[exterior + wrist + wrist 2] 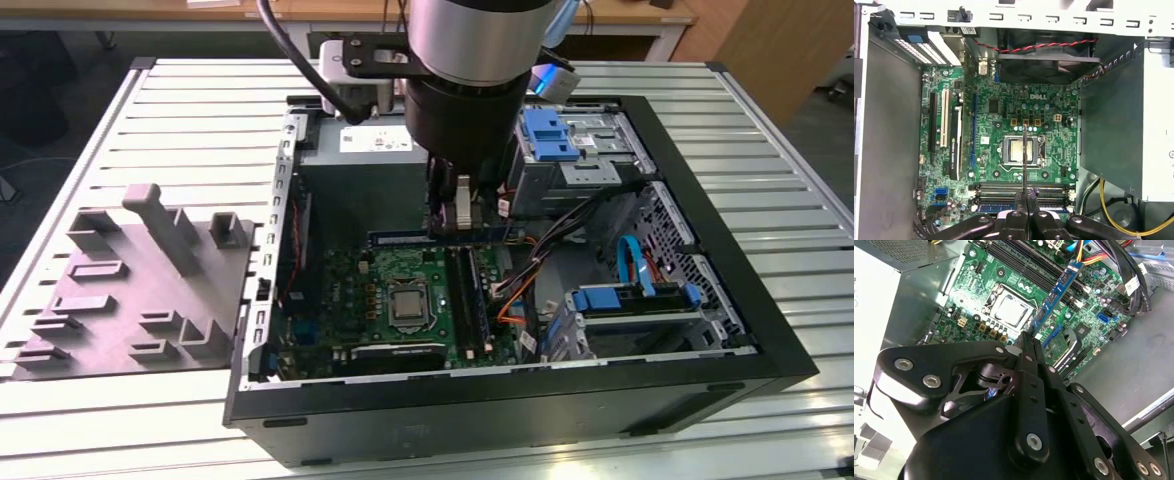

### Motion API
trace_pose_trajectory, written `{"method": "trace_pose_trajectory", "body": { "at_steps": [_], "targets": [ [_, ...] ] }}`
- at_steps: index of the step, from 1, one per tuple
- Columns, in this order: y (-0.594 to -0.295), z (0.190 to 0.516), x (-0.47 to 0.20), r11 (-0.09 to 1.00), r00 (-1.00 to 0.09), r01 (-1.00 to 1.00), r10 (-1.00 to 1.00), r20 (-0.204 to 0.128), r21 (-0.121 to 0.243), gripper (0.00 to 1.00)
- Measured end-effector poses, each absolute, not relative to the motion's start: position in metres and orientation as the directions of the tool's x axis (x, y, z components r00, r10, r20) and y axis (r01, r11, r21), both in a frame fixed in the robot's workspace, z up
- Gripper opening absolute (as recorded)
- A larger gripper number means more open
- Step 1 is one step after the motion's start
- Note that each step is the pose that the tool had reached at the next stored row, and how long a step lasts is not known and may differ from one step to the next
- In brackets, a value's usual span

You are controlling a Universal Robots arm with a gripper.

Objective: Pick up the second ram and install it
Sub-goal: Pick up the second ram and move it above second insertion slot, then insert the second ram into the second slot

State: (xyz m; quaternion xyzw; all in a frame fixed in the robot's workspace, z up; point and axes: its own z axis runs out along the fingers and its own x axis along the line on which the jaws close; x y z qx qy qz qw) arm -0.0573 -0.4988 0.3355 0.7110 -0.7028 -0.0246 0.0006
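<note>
Tool (1027, 340) pinching the ram (1058, 290) hangs over the motherboard (999, 115); install step under way, seemingly calling for squaring the stick with an empty slot (999, 189)

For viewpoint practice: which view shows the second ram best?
Second wrist view: the second ram shows its blue length beyond the gripper. Exterior view: a thin strip. First wrist view: edge-on.
</note>
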Motion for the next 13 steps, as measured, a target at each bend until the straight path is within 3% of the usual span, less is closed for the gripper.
{"method": "trace_pose_trajectory", "body": {
  "at_steps": [13],
  "targets": [
    [-0.4988, 0.3350, -0.0573, -0.014, 0.013, -0.999, -0.999, -0.034, 0.035, 0.11]
  ]
}}
